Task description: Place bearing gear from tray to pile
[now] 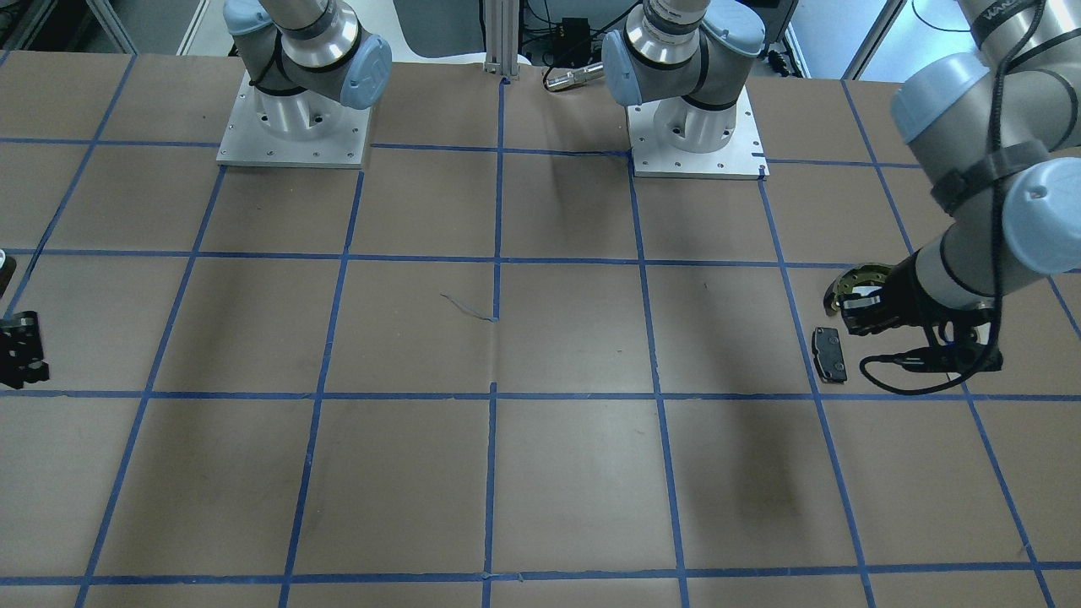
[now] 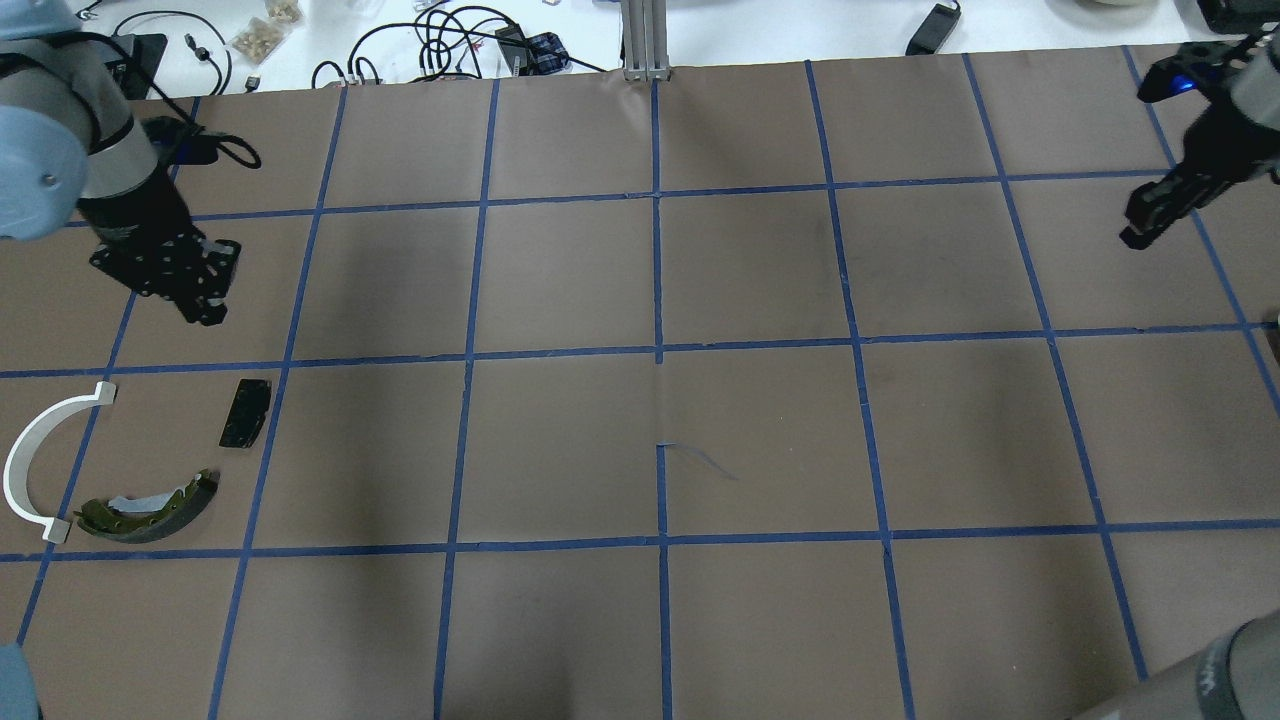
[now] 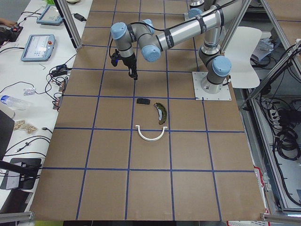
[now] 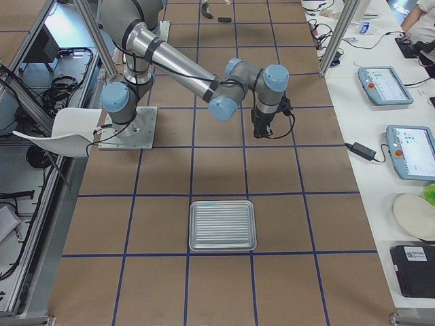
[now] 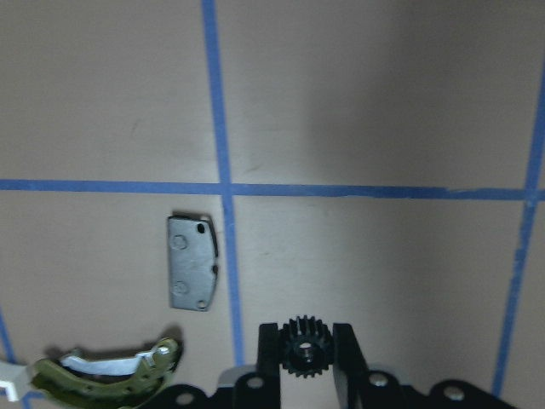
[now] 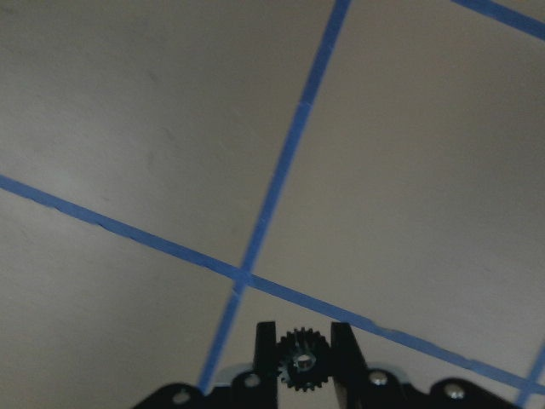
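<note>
The pile lies at the table's left: an olive-gold brake shoe [image 2: 150, 505], a white plastic arc [image 2: 30, 465] and a dark grey pad [image 2: 246, 413]. My left gripper [image 2: 190, 290] hovers just beyond the pad. In the left wrist view it [image 5: 305, 334] is shut on a small black bearing gear [image 5: 304, 349], with the pad [image 5: 191, 273] and the shoe [image 5: 111, 371] below it. My right gripper [image 2: 1135, 235] is at the far right. In the right wrist view it [image 6: 300, 341] is shut on another black gear [image 6: 300, 360] above bare paper.
A ribbed metal tray [image 4: 222, 225] sits on the table's right end, nearer that end than the right gripper [image 4: 258, 132]. Brown paper with blue tape lines [image 2: 658, 350] covers the table. Cables and clutter [image 2: 440, 40] lie beyond the far edge.
</note>
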Available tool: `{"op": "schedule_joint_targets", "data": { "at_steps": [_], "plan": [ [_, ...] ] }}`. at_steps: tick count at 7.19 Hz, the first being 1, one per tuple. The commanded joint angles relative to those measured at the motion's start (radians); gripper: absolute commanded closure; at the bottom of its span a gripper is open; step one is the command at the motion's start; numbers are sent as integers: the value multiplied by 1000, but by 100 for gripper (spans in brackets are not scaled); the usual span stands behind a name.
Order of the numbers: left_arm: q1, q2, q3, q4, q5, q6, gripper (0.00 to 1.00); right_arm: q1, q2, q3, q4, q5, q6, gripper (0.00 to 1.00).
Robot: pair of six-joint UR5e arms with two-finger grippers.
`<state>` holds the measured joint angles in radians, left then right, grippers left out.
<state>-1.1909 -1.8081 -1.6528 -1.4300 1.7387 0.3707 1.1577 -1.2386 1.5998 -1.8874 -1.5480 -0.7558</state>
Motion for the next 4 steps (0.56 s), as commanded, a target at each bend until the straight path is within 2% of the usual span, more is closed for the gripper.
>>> {"op": "schedule_joint_targets", "data": {
  "at_steps": [1, 2, 3, 4],
  "plan": [
    [134, -25, -86, 96, 4, 143, 100, 242, -4, 58, -10, 9, 392, 94],
    [135, -45, -160, 258, 4, 171, 100, 360, -5, 87, -71, 8, 568, 94],
    [142, -37, -230, 340, 4, 200, 100, 463, -7, 118, -90, 6, 777, 94],
    [154, -39, -261, 368, 2, 267, 100, 558, -2, 135, -137, 8, 926, 93]
  ]
}}
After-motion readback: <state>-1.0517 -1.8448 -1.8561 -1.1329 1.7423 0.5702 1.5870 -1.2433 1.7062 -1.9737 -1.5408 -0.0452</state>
